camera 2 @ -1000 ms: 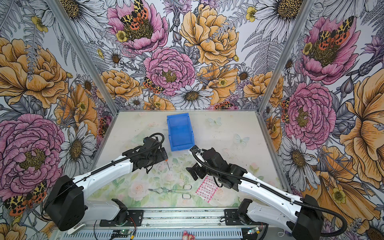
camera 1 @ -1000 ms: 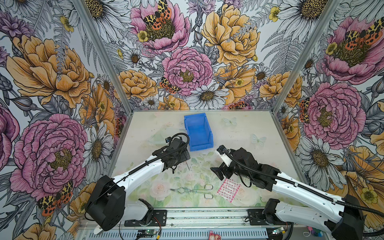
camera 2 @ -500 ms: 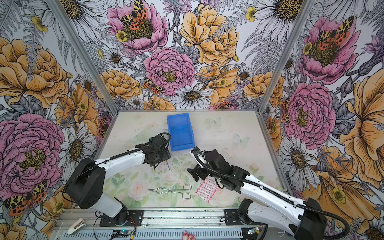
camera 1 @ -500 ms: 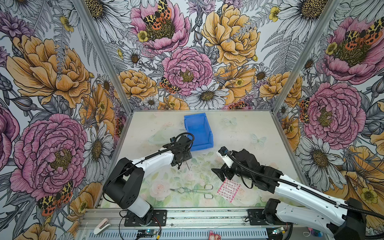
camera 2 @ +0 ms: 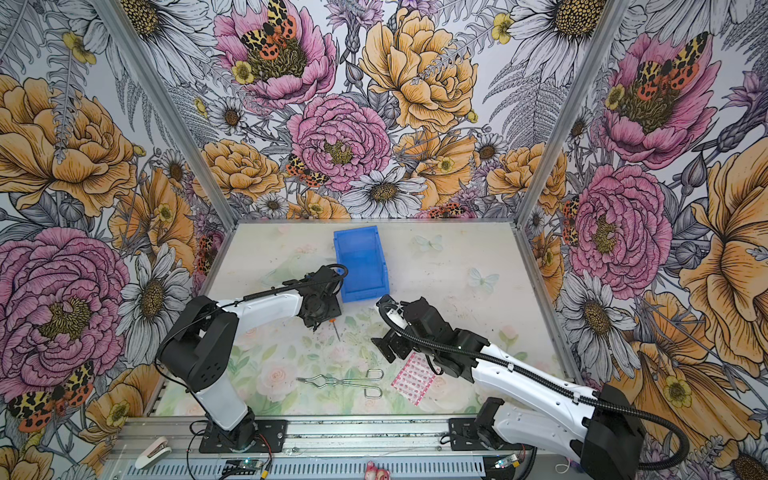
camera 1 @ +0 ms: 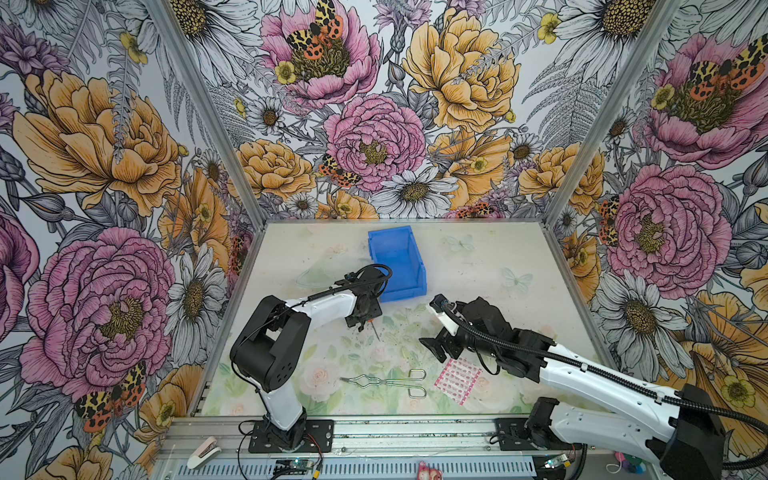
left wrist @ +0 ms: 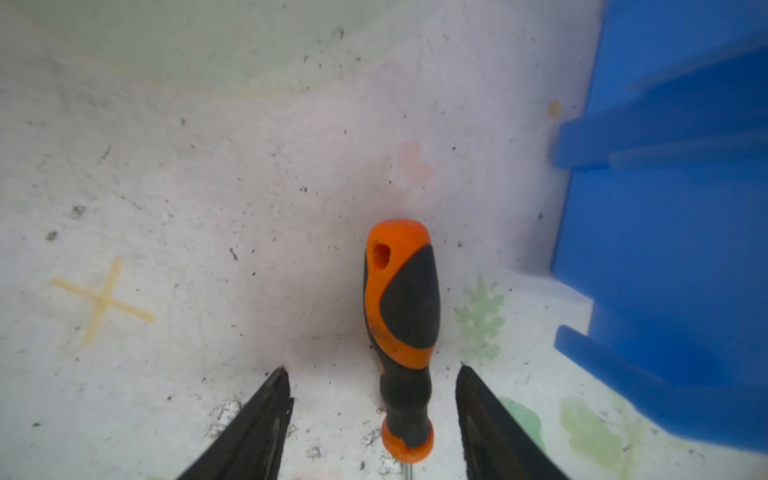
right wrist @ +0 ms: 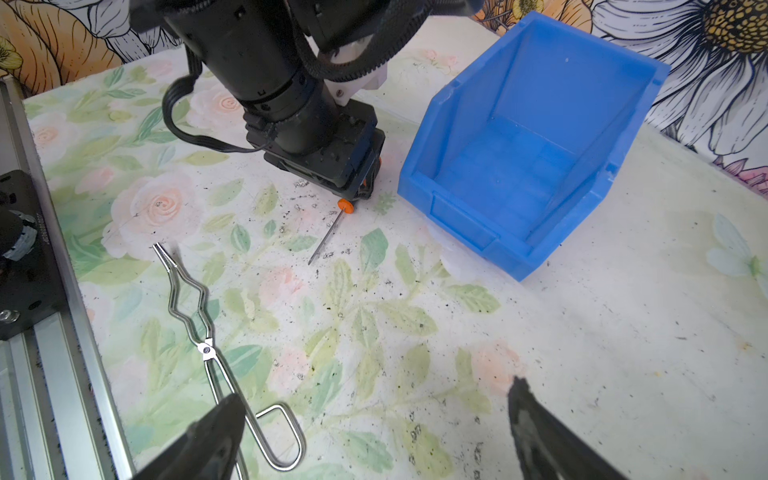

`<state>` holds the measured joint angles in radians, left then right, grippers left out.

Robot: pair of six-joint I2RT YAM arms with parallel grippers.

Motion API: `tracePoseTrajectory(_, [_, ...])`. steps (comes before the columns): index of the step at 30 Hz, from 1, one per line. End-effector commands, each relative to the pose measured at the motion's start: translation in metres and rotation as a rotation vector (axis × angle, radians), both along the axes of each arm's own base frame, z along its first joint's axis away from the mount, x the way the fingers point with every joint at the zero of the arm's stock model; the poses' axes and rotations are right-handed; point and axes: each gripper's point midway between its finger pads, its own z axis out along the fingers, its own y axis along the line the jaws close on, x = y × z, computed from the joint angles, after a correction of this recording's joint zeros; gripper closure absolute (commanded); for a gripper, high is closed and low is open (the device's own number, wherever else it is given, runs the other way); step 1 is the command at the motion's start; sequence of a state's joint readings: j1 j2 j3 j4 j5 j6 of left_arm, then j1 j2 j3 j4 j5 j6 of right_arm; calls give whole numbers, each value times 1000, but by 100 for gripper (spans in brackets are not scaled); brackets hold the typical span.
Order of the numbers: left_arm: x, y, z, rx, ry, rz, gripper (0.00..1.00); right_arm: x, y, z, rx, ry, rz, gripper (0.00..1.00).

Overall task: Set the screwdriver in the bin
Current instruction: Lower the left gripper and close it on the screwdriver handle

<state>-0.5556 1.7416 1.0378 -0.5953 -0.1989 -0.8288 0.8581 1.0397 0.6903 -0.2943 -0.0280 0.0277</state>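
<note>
My left gripper (left wrist: 372, 370) sat low over the table (camera 1: 478, 266), jaws partly spread either side of the screwdriver (left wrist: 401, 307) handle with a gap on each side (nothing gripped). The screwdriver lay flat on the table, its shaft pointing to about 5 o'clock in both top views, outside the bin (camera 1: 399, 266), which stood just beside it at 1 o'clock. Wire tongs (camera 1: 386, 380) lay at 6 o'clock. My right gripper (right wrist: 374, 390) hovered at 4 o'clock, jaws wide, holding nothing
</note>
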Motion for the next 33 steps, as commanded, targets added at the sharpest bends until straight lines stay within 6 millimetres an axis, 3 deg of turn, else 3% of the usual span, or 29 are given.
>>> tracePoseTrajectory(1, [3, -1, 0, -10, 4, -4, 40, 7, 10, 21, 43, -43, 21, 0])
tracePoseTrajectory(17, [-7, 6, -19, 14, 48, 49, 65, 14, -1, 26, 45, -72, -29, 0])
tracePoseTrajectory(20, [-7, 6, -18, 11, 47, 45, 76, 13, -4, 26, 50, -72, -40, 1])
tracePoseTrajectory(24, [-6, 5, -9, 5, 28, 36, 91, 13, -7, 27, 58, -76, -49, 1])
tracePoseTrajectory(27, [-7, 6, 4, -4, 8, 37, 93, 13, -11, 29, 64, -81, -63, 0])
tracePoseTrajectory(33, [2, 7, 55, 19, -123, 19, 97, 18, -21, 30, 84, -78, -113, 1])
